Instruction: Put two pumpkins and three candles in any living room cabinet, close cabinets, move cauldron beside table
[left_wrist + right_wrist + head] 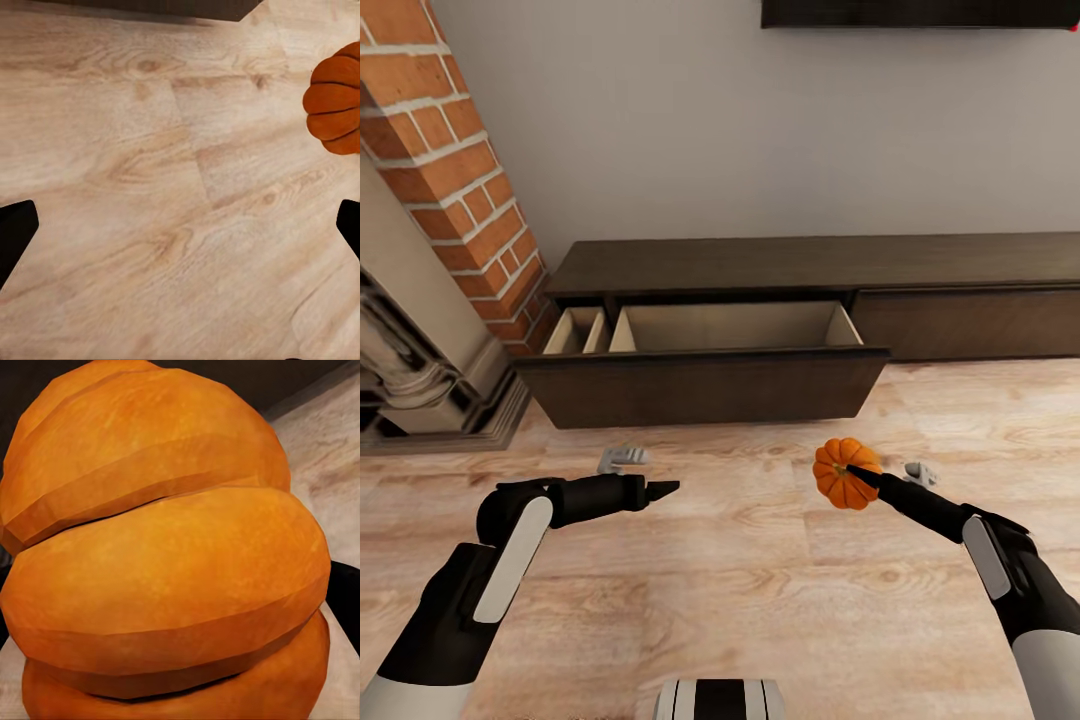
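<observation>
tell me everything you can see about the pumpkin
The pumpkin is small, round and bright orange, with deep ribs and a matte, slightly mottled skin. It is held off the wood floor at the tip of the right gripper, whose dark fingers close on it, in front of the cabinet's open drawer. Its stem is hidden. Up close, its ribs show as bulging bands.
</observation>
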